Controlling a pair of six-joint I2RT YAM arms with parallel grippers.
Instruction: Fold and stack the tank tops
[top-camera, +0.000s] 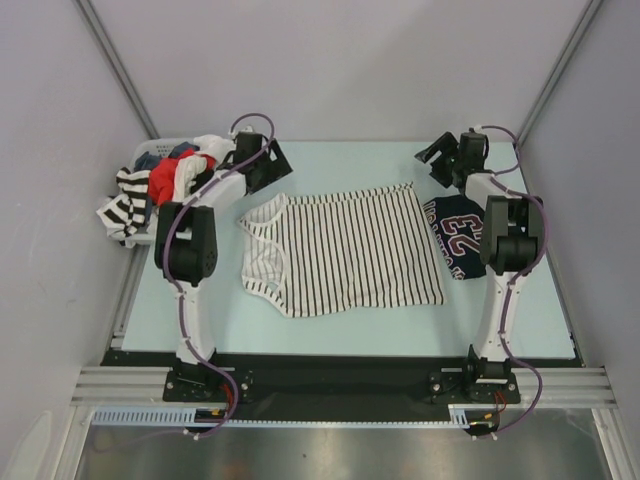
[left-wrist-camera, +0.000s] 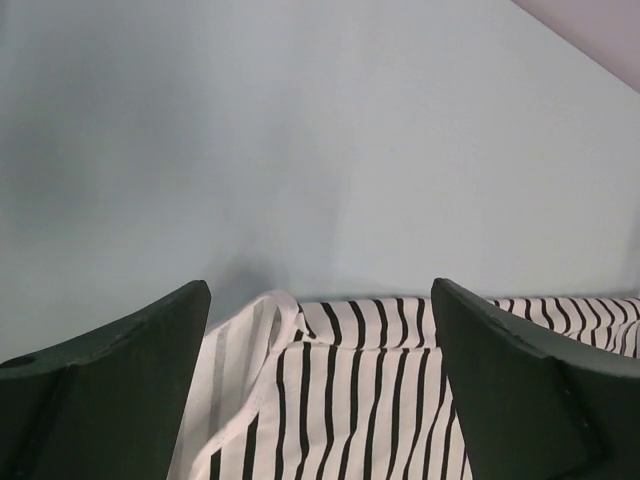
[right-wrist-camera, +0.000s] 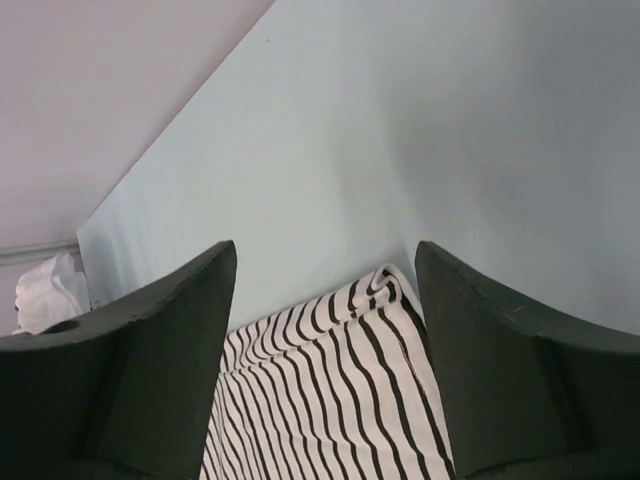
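Note:
The white striped tank top lies spread flat in the middle of the table, straps to the left. The navy jersey with a "23" lies folded at its right, partly under the right arm. My left gripper is open and empty above the top's far left corner, a strap showing between its fingers. My right gripper is open and empty above the far right corner, the curled hem corner between its fingers.
A white basket at the far left holds a heap of clothes, red, white and black-and-white striped, some spilling over its edge. Grey walls close in the table at back and sides. A black rail runs along the near edge.

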